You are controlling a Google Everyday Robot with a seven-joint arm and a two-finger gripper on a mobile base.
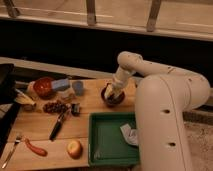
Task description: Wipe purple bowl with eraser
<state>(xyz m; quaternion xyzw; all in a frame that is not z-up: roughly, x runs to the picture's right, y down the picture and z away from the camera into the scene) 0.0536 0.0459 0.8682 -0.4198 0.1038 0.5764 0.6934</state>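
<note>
Reaching into purple bowl [120,100], gripper [111,93] clamped on eraser [107,91]; bowl's inside lies straight below, so wipe downward.

No legible text anywhere, none on the claw [110,93] inside the purple bowl [120,99].

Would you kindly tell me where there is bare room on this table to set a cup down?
Bare wood lies between the black tool and the green tray, above the apple, and between the grey block and the purple bowl, where the gripper sits. The tray's left half is bare. Crowded: around the red bowl and grapes.
</note>
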